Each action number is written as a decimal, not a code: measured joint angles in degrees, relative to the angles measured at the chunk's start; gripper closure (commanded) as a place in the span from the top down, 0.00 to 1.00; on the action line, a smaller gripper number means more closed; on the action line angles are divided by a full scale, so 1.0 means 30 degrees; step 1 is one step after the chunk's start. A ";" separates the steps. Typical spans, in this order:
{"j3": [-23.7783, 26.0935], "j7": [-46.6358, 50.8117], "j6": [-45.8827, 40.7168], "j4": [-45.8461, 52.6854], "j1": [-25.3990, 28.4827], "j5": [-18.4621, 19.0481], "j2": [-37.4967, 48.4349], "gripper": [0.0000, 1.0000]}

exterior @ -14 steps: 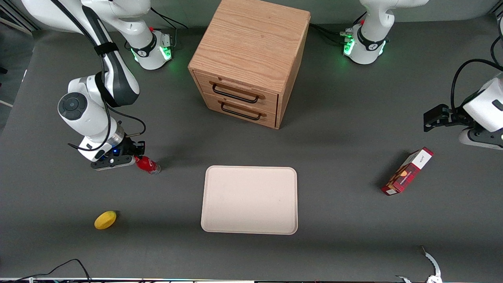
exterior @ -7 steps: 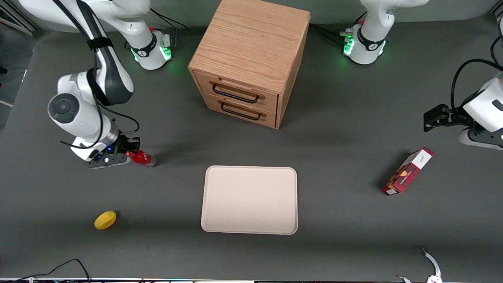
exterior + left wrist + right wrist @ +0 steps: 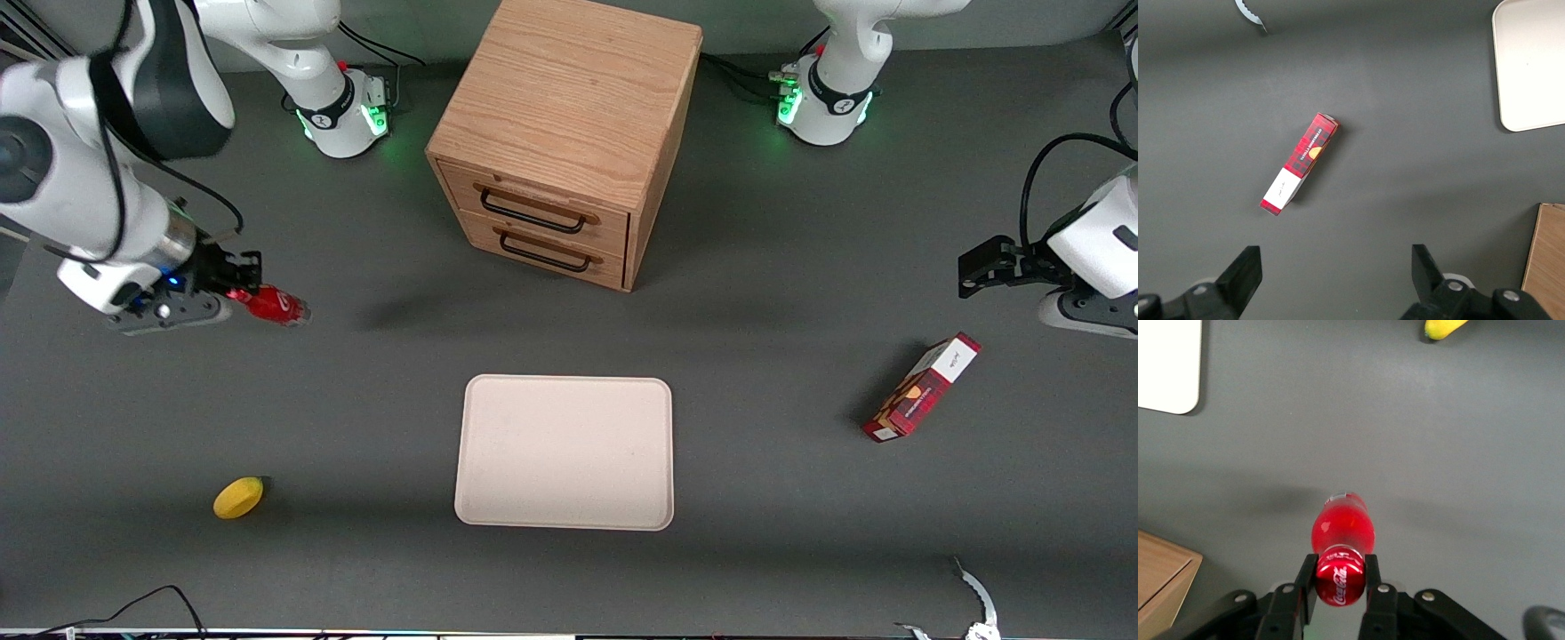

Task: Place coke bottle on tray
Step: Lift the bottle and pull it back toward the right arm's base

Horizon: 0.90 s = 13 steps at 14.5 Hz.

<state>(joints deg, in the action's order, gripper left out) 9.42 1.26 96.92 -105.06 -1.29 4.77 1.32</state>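
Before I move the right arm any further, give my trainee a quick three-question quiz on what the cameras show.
1. True or false: the coke bottle already rests on the tray.
2. What does the gripper clamp? A) the lemon B) the bottle's cap end C) the red-and-white carton
3. Which lies nearer the front camera, the lemon or the wooden drawer cabinet?

Key:
1. False. The bottle is held clear of the table, toward the working arm's end, and the tray holds nothing.
2. B. The gripper is shut on the cap end, and the clear base points away from it.
3. The lemon.
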 measured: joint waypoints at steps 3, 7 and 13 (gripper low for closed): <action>-0.0002 -0.0048 -0.2193 0.1802 0.0000 -0.0259 0.0424 0.00; 0.0025 -0.0074 -0.2656 0.2348 0.0022 -0.0605 0.0396 0.00; 0.2625 0.3629 -0.1967 0.2939 0.0238 -0.0874 -0.0661 0.00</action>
<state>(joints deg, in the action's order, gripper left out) 17.29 12.14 91.02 -96.24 -0.58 2.15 -0.66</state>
